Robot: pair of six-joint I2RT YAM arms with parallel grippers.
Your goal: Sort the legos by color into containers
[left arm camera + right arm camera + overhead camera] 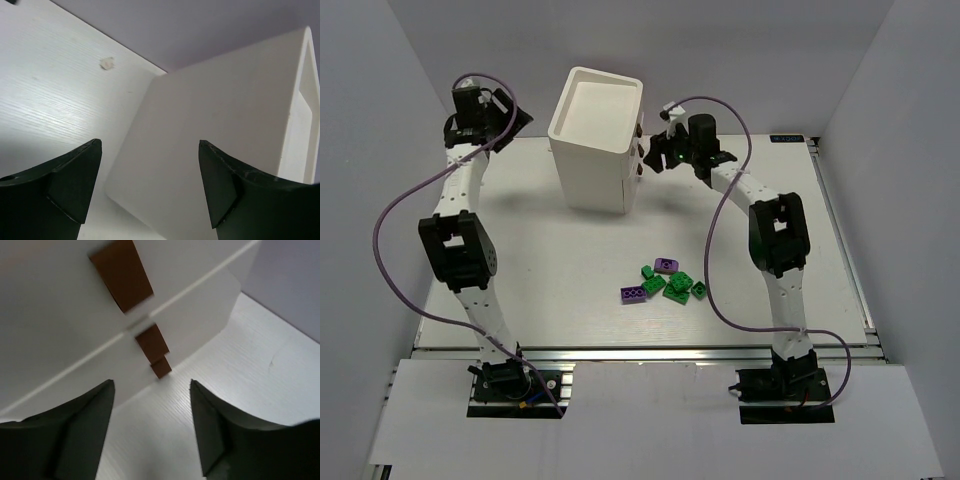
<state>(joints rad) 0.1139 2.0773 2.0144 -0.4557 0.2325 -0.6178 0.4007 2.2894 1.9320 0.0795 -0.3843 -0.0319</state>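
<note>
The legos (665, 283) lie in a loose pile on the table in front of the right arm: two purple bricks (633, 294) and several green ones (676, 287). The tall white cabinet (595, 135) stands at the back centre with its three drawers closed and their brown knobs (640, 150) facing right. My right gripper (658, 150) is open and empty just right of the knobs; in the right wrist view its gripper (151, 382) points at the knobs (151, 342). My left gripper (515, 118) is open and empty left of the cabinet; the left wrist view has the gripper (150, 145) facing the cabinet's plain side wall (215, 150).
The white table (550, 270) has a raised metal rail along its right edge (840, 240) and front edge. Grey walls enclose the back and sides. A small pale speck (106, 63) lies on the table left of the cabinet.
</note>
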